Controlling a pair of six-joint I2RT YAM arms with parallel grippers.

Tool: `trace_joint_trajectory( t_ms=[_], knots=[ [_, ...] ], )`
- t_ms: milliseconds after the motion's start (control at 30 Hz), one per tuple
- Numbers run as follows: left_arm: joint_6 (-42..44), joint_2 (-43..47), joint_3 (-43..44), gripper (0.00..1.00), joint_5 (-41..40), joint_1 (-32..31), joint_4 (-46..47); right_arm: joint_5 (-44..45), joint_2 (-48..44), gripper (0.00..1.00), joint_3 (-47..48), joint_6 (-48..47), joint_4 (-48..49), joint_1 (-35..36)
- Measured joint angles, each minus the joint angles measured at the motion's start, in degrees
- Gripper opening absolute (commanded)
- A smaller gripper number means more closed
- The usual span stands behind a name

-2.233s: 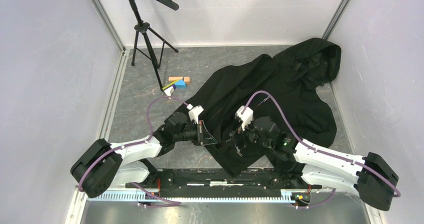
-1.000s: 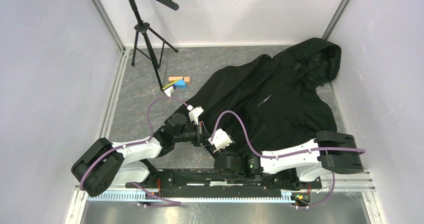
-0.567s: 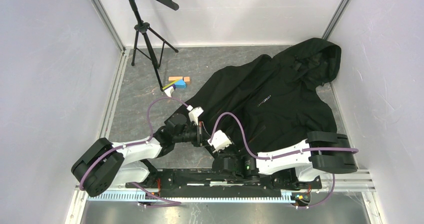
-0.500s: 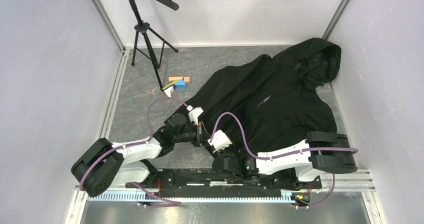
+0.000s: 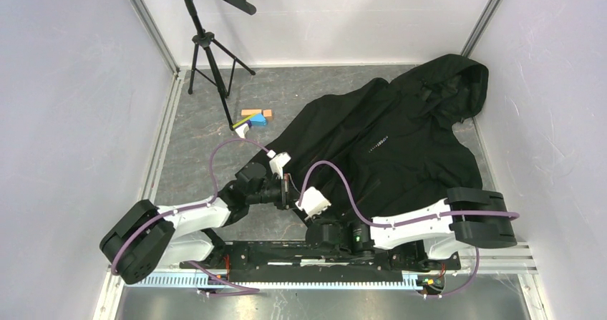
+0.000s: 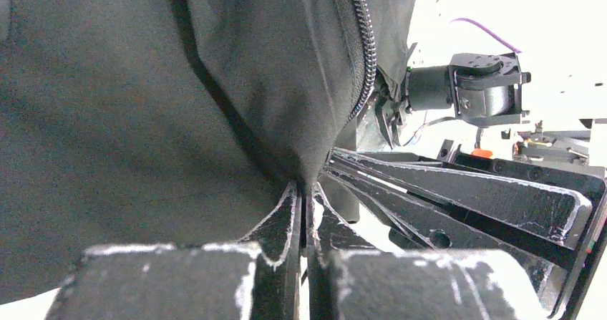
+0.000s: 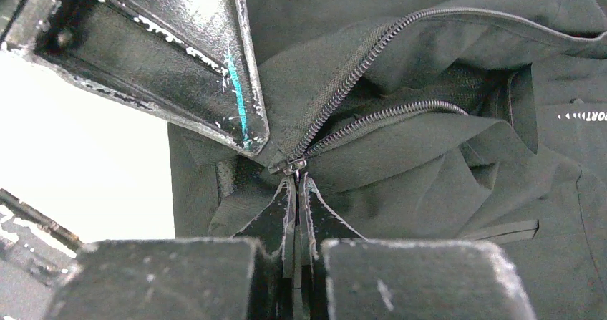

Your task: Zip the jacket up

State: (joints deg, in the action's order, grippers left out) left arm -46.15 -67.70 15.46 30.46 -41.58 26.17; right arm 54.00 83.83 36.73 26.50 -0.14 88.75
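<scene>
While left pincer (image 6: pixel 304 191) pinches matte jacket (image 5: pixel 390 137) fabric, right pincer (image 7: pixel 295 181) clamps its toothed zip (image 7: pixel 336 97).

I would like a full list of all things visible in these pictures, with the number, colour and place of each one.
black hooded fabric jacket: one, black, spread over the right half of the table, hood at the far right.
metal zip slider: one, dark, at the low end of the zip, tooth rows apart above it.
small coloured blocks: several, orange, blue, white, left of the jacket.
black tripod stand: one, black, far left corner.
grey table: one, grey, under everything.
left gripper: one, black, shut on the jacket's edge.
right gripper: one, black, shut, seemingly on the slider.
</scene>
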Motion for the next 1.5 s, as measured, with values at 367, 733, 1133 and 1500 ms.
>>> trace_joint_trajectory(
  t_ms=[367, 733, 1133, 1500],
  knots=[
    [1.3, 6.9, -0.8, 0.02, -1.8, -0.5, -3.8, -12.0, -3.7, 0.0, 4.9, -14.3, -7.8, -4.2],
    [2.3, 8.7, -0.4, 0.02, -6.4, -2.4, -10.1, -32.2, -3.0, 0.0, 12.2, -25.4, -17.4, -13.2],
    [2.3, 12.9, -0.7, 0.02, -7.8, -2.7, -10.1, -51.5, -8.4, 0.01, 8.4, -33.5, -12.2, -23.5],
    [2.1, 15.3, -1.5, 0.52, -7.7, -3.3, -12.4, -56.9, -10.6, 0.01, 0.8, -32.9, -3.0, -23.6]
  ],
)
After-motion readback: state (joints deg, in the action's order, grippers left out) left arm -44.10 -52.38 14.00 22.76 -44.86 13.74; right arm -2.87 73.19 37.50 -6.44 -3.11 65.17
